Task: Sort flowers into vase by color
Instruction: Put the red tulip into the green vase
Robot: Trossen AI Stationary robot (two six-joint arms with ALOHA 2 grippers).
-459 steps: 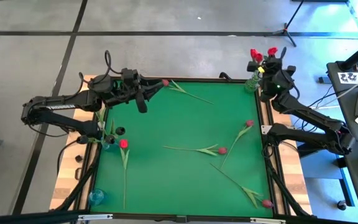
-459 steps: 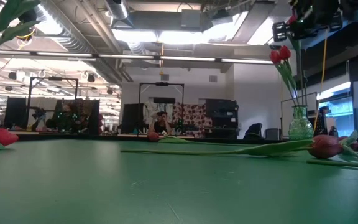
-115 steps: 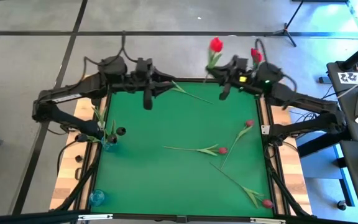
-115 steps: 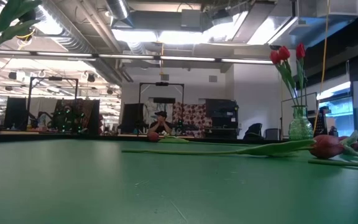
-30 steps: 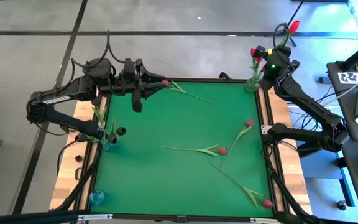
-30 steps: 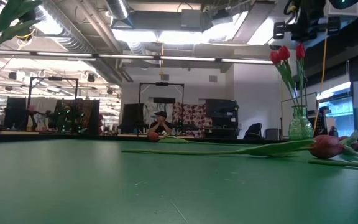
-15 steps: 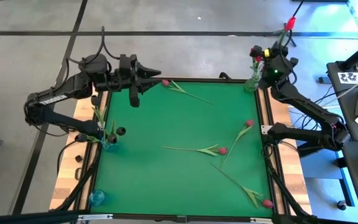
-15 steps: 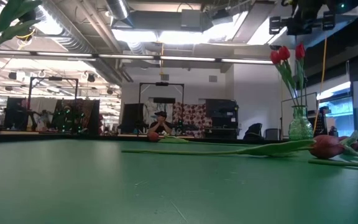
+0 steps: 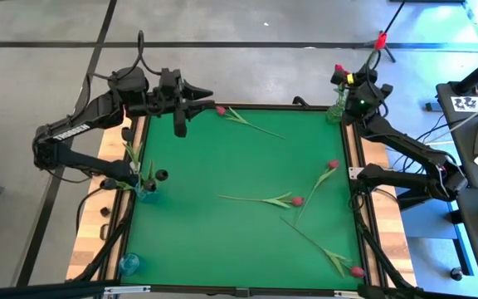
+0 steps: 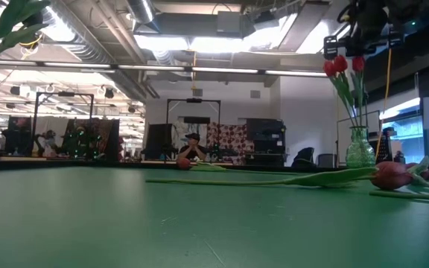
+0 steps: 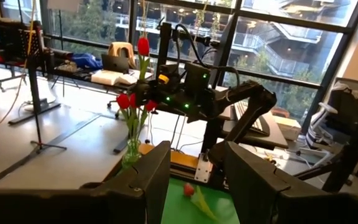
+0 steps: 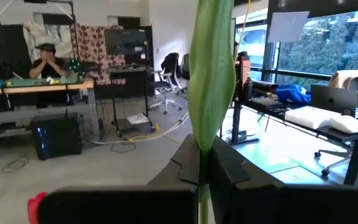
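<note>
The right fingers (image 12: 199,177) are pressed shut on the thin green stem of a red-headed artificial tulip (image 9: 381,38), a long smooth leaf (image 12: 212,68) rising straight up between them. This right gripper (image 9: 357,83) hangs above the clear glass vase (image 9: 336,109) at the desk's 1 o'clock corner, the held bloom leaning out past the desk edge over the floor. In the low view the vase (image 10: 360,147) already carries red tulips (image 10: 337,65) on upright stems.

The left fingers (image 11: 149,168) stand partly apart with nothing between them. The left gripper (image 9: 196,90) hovers at about 11 o'clock over the far edge of the desk, close to a dark red tulip (image 9: 221,110) lying there with its stem running to the right and slightly inward.

The desk (image 9: 222,241) is a flat green felt-like mat inside a dark frame, with wooden side strips. Three more loose tulips lie toward 3 to 5 o'clock: one (image 9: 333,165) near the right edge, one (image 9: 296,201) near the middle, one (image 9: 355,271) by the 5 o'clock corner. The mat's left half is open. A teal glass vase (image 9: 144,192) at 9 o'clock holds green stems; another small teal vase (image 9: 129,264) sits at 7 o'clock.
</note>
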